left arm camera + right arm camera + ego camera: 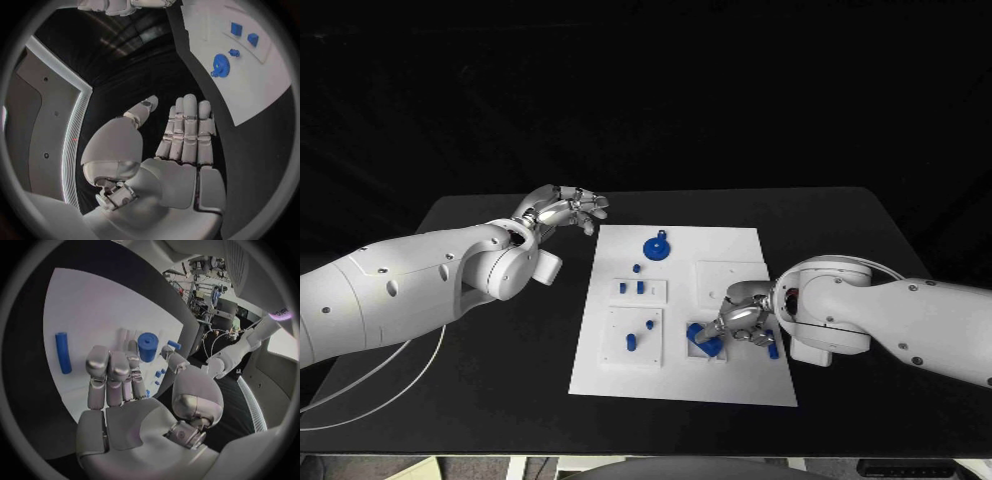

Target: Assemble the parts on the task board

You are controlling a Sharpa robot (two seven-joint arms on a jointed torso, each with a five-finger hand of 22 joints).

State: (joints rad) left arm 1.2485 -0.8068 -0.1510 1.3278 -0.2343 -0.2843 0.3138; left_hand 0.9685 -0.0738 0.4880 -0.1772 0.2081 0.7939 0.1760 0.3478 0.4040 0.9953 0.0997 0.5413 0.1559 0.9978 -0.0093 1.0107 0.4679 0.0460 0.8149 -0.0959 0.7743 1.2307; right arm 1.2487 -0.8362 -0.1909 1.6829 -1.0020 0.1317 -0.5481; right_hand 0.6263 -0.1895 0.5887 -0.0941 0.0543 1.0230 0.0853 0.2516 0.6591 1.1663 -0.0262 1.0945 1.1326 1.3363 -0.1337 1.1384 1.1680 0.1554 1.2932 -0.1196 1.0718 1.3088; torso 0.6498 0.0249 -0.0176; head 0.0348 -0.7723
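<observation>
The right hand (pixel 744 322) hovers over the flat white task board's (pixel 733 380) near right corner, fingers grasping a stubby blue cylinder (pixel 147 346); a slim blue peg (pixel 62 352) lies nearby. The left hand (pixel 564 210), fingers loosely apart, holds nothing above the matte black tabletop (pixel 488 380). A toothed blue gear (pixel 656 245) rests farther up the board.

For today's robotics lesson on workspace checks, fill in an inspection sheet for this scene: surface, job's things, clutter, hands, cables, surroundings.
Surface: black table.
Job's things: white task board mid-table; blue gear at its far end; small blue parts in recesses; blue cylinder by the right hand.
Clutter: nothing seen.
Hands: left hand off the board, holding nothing; right hand over the board's near right corner, grip unclear.
Cables: white cable under the left arm.
Surroundings: dark backdrop.
</observation>
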